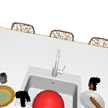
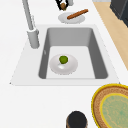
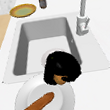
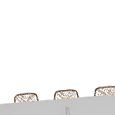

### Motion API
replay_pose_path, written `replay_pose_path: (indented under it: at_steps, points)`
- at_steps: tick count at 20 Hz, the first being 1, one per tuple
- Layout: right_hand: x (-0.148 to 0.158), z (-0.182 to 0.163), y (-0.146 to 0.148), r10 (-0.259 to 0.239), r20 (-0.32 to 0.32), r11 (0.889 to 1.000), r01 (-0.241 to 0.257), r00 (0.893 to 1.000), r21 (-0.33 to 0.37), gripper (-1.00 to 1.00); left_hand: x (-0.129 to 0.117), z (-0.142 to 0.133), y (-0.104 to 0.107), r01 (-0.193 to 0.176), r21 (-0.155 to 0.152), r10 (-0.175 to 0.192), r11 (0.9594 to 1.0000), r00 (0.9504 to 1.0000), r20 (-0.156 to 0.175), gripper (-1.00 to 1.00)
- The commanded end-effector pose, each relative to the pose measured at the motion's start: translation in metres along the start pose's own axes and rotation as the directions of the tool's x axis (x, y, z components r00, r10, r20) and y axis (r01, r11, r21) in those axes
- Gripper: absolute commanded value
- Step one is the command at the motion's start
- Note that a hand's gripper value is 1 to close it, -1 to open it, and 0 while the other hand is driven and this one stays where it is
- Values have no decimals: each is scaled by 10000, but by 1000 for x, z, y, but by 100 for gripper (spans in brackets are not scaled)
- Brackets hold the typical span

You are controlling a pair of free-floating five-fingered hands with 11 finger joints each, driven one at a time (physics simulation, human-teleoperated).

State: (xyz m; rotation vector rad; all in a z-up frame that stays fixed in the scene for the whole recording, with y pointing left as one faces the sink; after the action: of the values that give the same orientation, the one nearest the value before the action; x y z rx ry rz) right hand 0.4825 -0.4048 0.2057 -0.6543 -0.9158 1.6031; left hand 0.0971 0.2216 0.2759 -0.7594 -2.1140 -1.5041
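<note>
My right hand (image 1: 94, 82) hovers over the back edge of a white plate (image 1: 87, 101) on the counter right of the sink. Its fingers are curled round a small brown piece (image 3: 60, 79); the same hand (image 3: 61, 66) shows close up in the right side view. A long brown loaf (image 1: 99, 106) lies across that plate (image 3: 41, 93). My left hand (image 1: 22, 97) hangs idle at the sink's front left corner, fingers relaxed and pointing down, holding nothing. A large red ball (image 1: 48, 104) covers the sink's front middle.
The sink basin (image 2: 95, 50) holds a white bowl (image 2: 67, 67) with a small green fruit (image 2: 63, 59). The tap (image 1: 56, 63) stands behind it. Left of the sink are a yellow-rimmed plate (image 1: 0, 96) and a dark cup (image 1: 3, 77). Three woven chair backs (image 1: 62, 35) stand beyond the counter.
</note>
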Motion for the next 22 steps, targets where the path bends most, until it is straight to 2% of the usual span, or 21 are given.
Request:
replay_pose_path:
  at_steps: [1,14,17,22]
  points:
    - [21,3,-6,-356,-385,9985,372,9986,393,100,0,0,0,0,0,0,10000,10000,0,0]
    - [107,-2,-7,-290,-239,9930,315,9993,1141,100,0,0,0,0,0,0,10000,10000,0,0]
    - [131,-10,-6,-183,-92,9917,193,9998,1269,100,0,0,0,0,0,0,10000,10000,0,0]
    - [169,-24,1,-290,-78,9897,298,9995,1400,100,0,0,0,0,0,0,10000,10000,0,0]
